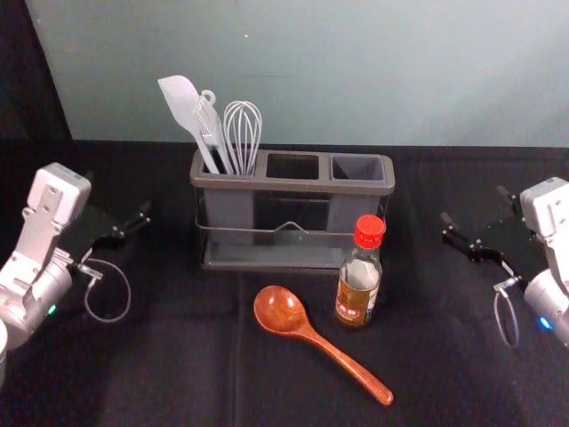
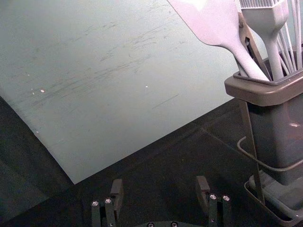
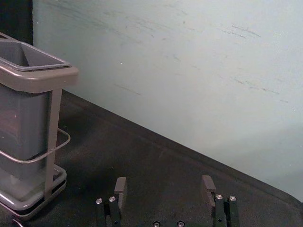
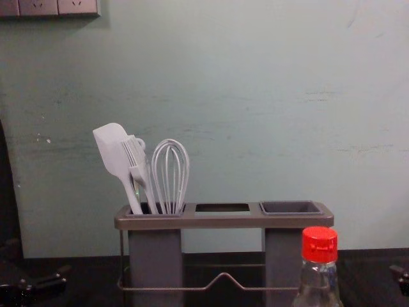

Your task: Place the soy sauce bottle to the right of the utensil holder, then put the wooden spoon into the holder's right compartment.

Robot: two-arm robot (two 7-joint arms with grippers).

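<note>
In the head view, my left gripper (image 1: 119, 221) is at the left, well apart from the holder; in the left wrist view the left gripper (image 2: 161, 198) is open and empty. My right gripper (image 1: 476, 224) is at the right; the right wrist view shows the right gripper (image 3: 164, 198) open with nothing in it. The utensil holder (image 1: 293, 187) stands in the middle, its right compartment (image 1: 358, 167) empty. The soy sauce bottle (image 1: 359, 276), red-capped, stands upright before the holder's right part. The wooden spoon (image 1: 307, 331) lies left of and in front of the bottle, bowl toward the holder.
A white spatula (image 1: 182, 105), a brush and a whisk (image 1: 242, 133) stand in the holder's left compartment. Behind the black-covered table (image 1: 178, 356) rises a pale wall (image 1: 356, 71). Dark table surface lies between the holder and the right gripper.
</note>
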